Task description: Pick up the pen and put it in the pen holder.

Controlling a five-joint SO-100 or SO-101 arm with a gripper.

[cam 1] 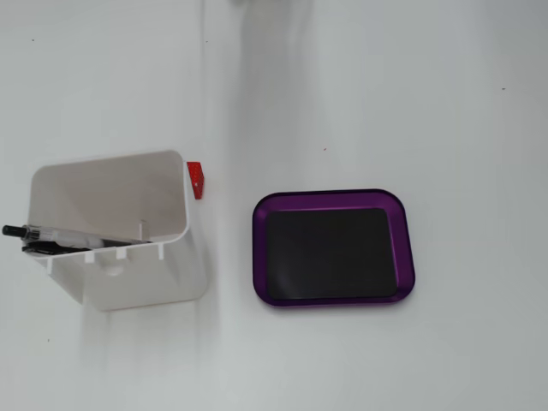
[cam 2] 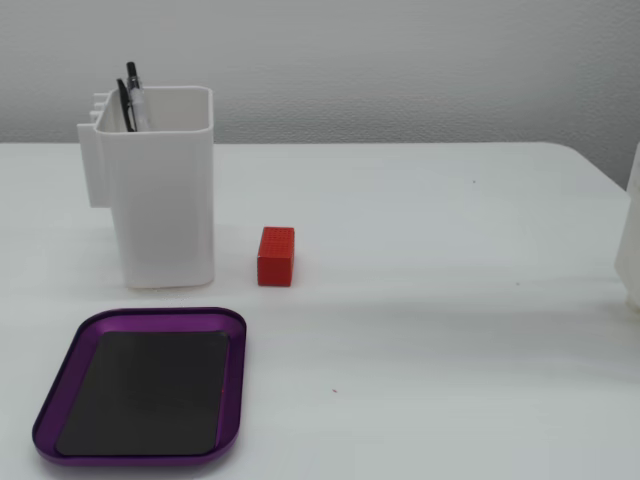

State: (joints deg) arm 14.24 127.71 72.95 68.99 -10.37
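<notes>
A white pen holder (cam 1: 128, 248) stands on the white table, also seen in the other fixed view (cam 2: 165, 195) at the left. A pen with a clear barrel and black tip (cam 1: 51, 235) stands inside it, leaning against the holder's rim; its black top sticks out above the rim in the other fixed view (cam 2: 133, 95). Only a small part of the arm shows in either fixed view.
A purple tray with a black inner mat (cam 1: 334, 248) lies beside the holder, at the front left in the other fixed view (cam 2: 145, 385). A small red block (cam 2: 276, 256) stands next to the holder (cam 1: 196, 178). The white arm's edge (cam 2: 630, 240) is at the right border in the other fixed view.
</notes>
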